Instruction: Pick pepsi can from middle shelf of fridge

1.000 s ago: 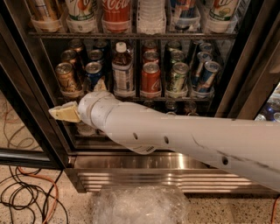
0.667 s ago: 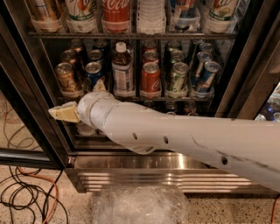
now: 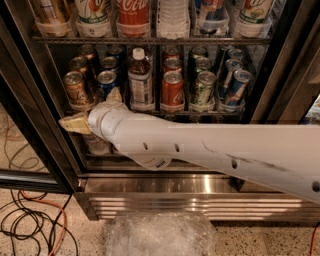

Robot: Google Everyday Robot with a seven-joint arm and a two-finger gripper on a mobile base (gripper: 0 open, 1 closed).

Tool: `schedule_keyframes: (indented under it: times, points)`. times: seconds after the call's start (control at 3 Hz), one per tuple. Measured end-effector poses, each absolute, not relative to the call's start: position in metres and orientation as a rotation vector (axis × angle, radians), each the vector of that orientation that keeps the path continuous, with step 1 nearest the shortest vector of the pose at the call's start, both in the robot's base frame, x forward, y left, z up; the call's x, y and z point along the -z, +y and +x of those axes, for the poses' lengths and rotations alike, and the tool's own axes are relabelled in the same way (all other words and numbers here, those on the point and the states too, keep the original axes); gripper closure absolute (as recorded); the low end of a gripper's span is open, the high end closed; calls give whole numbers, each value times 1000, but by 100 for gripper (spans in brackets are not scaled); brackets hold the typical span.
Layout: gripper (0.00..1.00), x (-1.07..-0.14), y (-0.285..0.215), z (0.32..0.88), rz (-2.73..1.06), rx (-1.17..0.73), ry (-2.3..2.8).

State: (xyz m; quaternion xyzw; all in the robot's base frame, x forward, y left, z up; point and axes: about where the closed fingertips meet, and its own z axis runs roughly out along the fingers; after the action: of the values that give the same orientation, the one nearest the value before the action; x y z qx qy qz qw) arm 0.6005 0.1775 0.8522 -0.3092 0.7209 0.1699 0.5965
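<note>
- Camera view looks straight into the fridge point(image 3: 280, 75), whose ribbed steel base runs along the bottom, under the racks.
- My white arm point(image 3: 215, 147) comes in from the right and crosses in front of the lower part of the fridge, sloping up to the left.
- My hand point(image 3: 85, 120) is at the end of the arm. It is in front of the left end of the middle shelf point(image 3: 240, 113), at the level of the shelf's front edge, and its tan end points left.
- My hand is open.
- The pepsi can point(image 3: 106, 83) stands upright at the front edge of the middle shelf, in the second row from the left end. It is just above my hand, which covers its base. I cannot tell whether the two touch.
- More blue cans stand in a line behind it, toward the back edge.
- A brown-gold can point(image 3: 76, 90) stands at the shelf's front left corner, just beside the pepsi can.
- To the right along the front edge come a white-capped bottle point(image 3: 141, 80), a red Coca-Cola can point(image 3: 172, 91), a green-and-white can point(image 3: 204, 89) and slim blue-and-silver cans point(image 3: 239, 85) near the right end.
- Drink cans stand in the rack above.
- On the speckled floor, black and orange cables point(image 3: 30, 225) lie at the left, and crumpled clear plastic point(image 3: 160, 235) lies below the steel base.
</note>
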Motion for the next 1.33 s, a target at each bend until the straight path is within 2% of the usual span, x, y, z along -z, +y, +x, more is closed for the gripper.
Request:
schedule_keyframes:
  times: [1.0,1.33]
  points:
    - [4,-841,183,646,-693,-306,1659]
    - [19,-841,190,658,-690,-302,1638]
